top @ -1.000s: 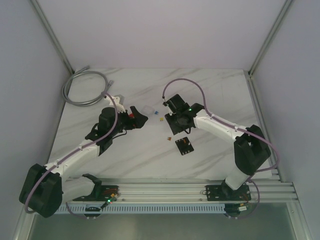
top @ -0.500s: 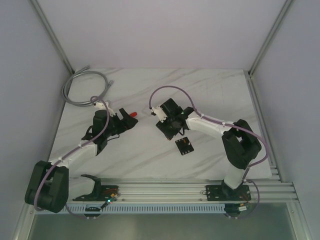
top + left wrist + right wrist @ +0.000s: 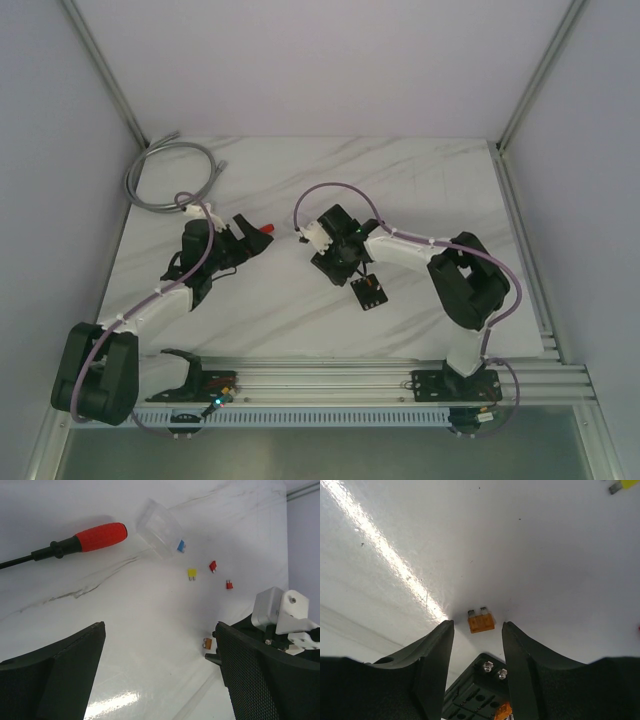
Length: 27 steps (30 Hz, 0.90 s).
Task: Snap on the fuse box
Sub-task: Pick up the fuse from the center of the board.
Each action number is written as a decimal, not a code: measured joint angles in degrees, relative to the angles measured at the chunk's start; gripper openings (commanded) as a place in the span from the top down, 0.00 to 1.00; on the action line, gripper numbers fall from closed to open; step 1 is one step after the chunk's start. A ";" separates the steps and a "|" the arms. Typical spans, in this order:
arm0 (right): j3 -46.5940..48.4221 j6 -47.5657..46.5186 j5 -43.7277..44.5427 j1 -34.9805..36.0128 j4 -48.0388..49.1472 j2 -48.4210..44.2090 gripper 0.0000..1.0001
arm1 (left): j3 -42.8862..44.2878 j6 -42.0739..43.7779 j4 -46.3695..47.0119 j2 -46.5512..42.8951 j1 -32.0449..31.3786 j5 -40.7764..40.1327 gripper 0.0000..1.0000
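Fuse box (image 3: pixel 368 291) lies flat on the marble table (image 3: pixel 430 190), just on the near side of the right gripper (image 3: pixel 338 258), seen from above. The left gripper (image 3: pixel 247 238) hangs near a red-handled tool (image 3: pixel 266 229).

From the left wrist, the left gripper (image 3: pixel 160 675) is spread wide and empty. Beyond it lie the tool (image 3: pixel 100 536), a clear cover (image 3: pixel 159 527) and loose fuses: blue (image 3: pixel 180 545), yellow (image 3: pixel 192 573), two red (image 3: pixel 212 566), one orange (image 3: pixel 208 642).

From the right wrist, the right gripper (image 3: pixel 476 626) is parted and gripping nothing, straddling the orange fuse (image 3: pixel 481 621) low over the table. The box (image 3: pixel 480 700) sits just behind, one orange fuse already seated.

The likely risk is that the flat fuse skids or flips as the fingers pinch. The box is unheld and close by, so a stray finger could shove it.
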 measured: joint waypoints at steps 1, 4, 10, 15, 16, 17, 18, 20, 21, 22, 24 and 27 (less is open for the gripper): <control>-0.11 -0.07 -0.02 0.00 0.02 0.13 0.50 | -0.04 -0.07 0.00 0.00 0.09 0.00 0.00; -0.28 -0.17 0.00 0.00 0.04 0.39 0.51 | -0.13 -0.22 0.00 0.00 0.33 0.00 0.00; -0.37 -0.17 -0.02 0.04 0.26 0.44 0.59 | -0.22 -0.39 0.02 0.00 0.39 0.04 0.00; -0.44 -0.20 0.00 0.37 0.44 0.46 0.63 | -0.22 -0.39 0.02 0.00 0.39 0.26 0.00; -0.44 -0.20 0.00 0.48 0.48 0.46 0.63 | -0.22 -0.39 0.02 0.00 0.39 0.31 0.00; -0.46 -0.20 0.00 0.55 0.48 0.46 0.63 | -0.22 -0.39 0.02 0.00 0.39 0.37 0.00; -0.46 -0.20 0.00 0.66 0.48 0.46 0.63 | -0.22 -0.39 0.02 0.00 0.39 0.44 0.00; -0.46 -0.17 0.02 0.92 0.48 0.46 0.63 | -0.22 -0.39 0.02 0.00 0.39 0.50 0.00; -0.46 -0.17 0.04 1.05 0.46 0.46 0.64 | -0.22 -0.39 0.02 0.00 0.39 0.55 0.00; -0.48 -0.17 0.09 1.22 0.48 0.46 0.64 | -0.22 -0.39 0.02 0.00 0.39 0.66 0.00; -0.59 -0.15 0.39 1.53 0.57 0.46 0.66 | -0.22 -0.42 0.02 0.00 0.39 0.72 0.00; -0.72 -0.11 1.22 1.81 0.81 0.44 0.68 | -0.22 -0.42 0.02 0.00 0.39 0.90 0.00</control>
